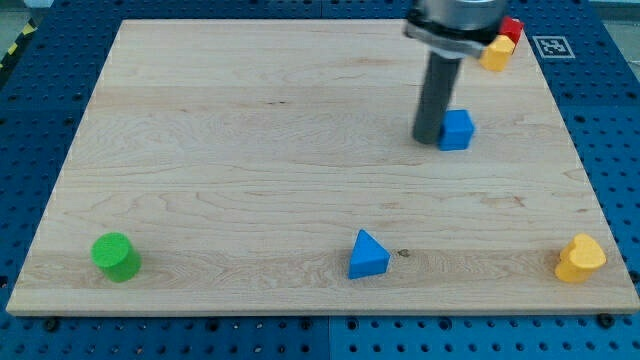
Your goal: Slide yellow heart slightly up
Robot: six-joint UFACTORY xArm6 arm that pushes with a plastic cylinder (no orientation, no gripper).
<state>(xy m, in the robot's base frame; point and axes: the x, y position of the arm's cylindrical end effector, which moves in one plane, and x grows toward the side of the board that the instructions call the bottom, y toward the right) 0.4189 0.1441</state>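
Note:
The yellow heart (580, 258) lies near the bottom right corner of the wooden board (250, 150). My tip (428, 139) rests on the board in the upper right area, touching or just left of a blue block (457, 130). The tip is far above and to the left of the yellow heart.
A blue triangle (368, 255) lies at the bottom centre. A green cylinder (115, 257) sits at the bottom left. A yellow block (496, 52) and a red block (511, 29) sit together at the top right corner.

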